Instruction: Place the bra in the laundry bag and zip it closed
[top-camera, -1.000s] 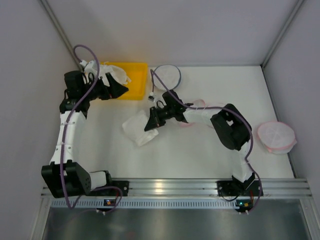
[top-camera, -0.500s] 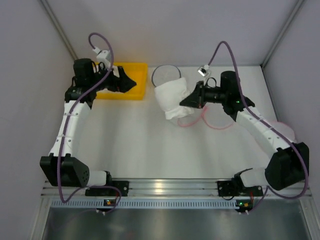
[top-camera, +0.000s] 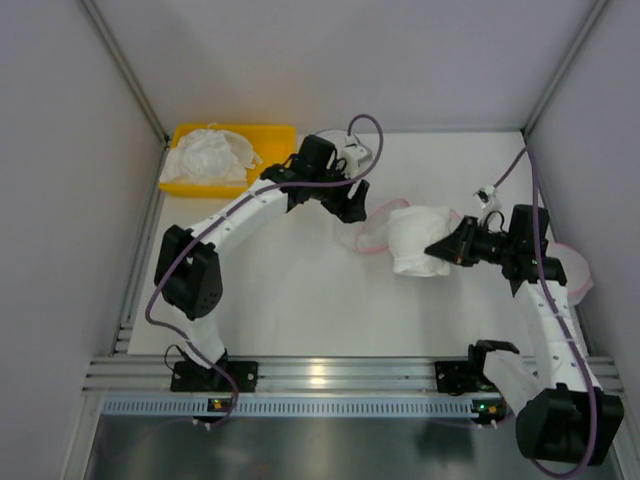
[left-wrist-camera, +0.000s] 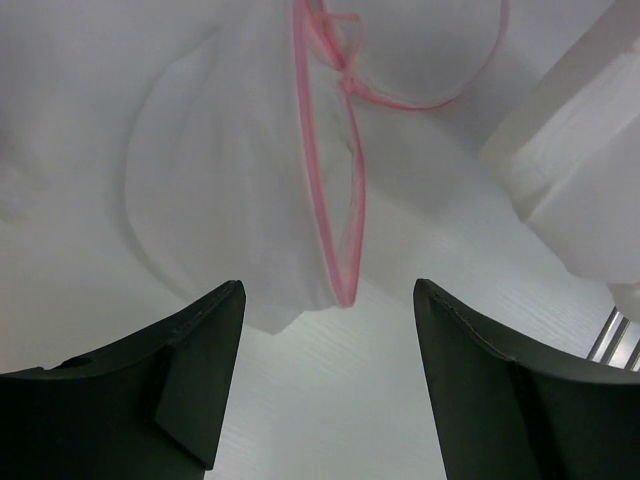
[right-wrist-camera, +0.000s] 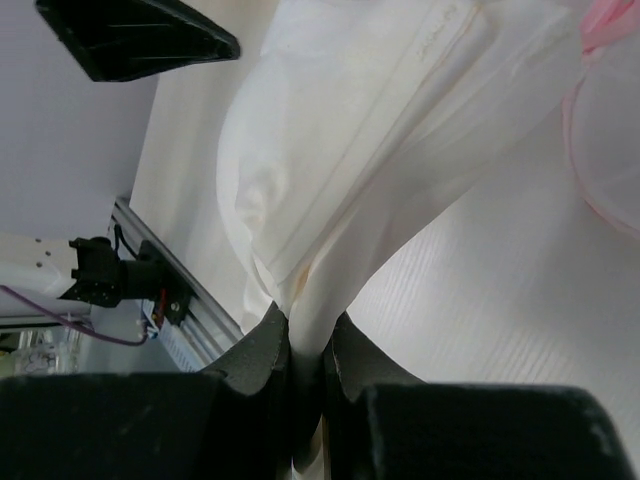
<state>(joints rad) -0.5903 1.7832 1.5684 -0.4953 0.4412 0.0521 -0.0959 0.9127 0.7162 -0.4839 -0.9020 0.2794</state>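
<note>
The laundry bag (top-camera: 364, 238) lies slack at the table's middle, its pink rim open. In the left wrist view its mesh and pink rim (left-wrist-camera: 325, 200) lie just ahead of the fingers. My left gripper (top-camera: 352, 207) is open and empty, just above the bag's far edge, not touching it. My right gripper (top-camera: 441, 250) is shut on the bra (top-camera: 413, 240), a bunched white bundle held above the bag's right part. In the right wrist view the bra (right-wrist-camera: 380, 150) is pinched between the jaws (right-wrist-camera: 310, 365) and hangs forward; the pink rim (right-wrist-camera: 598, 160) shows at the right.
A yellow bin (top-camera: 270, 140) with white fabric (top-camera: 210, 155) stands at the back left. A second pink-rimmed round bag (top-camera: 577, 268) lies at the right, partly behind the right arm. The dark-rimmed bag (top-camera: 354, 153) is mostly hidden by the left arm.
My left arm swung from the yellow bin to the table's middle, above the bag. My right arm carried the bra to the right, over the bag's right part.
</note>
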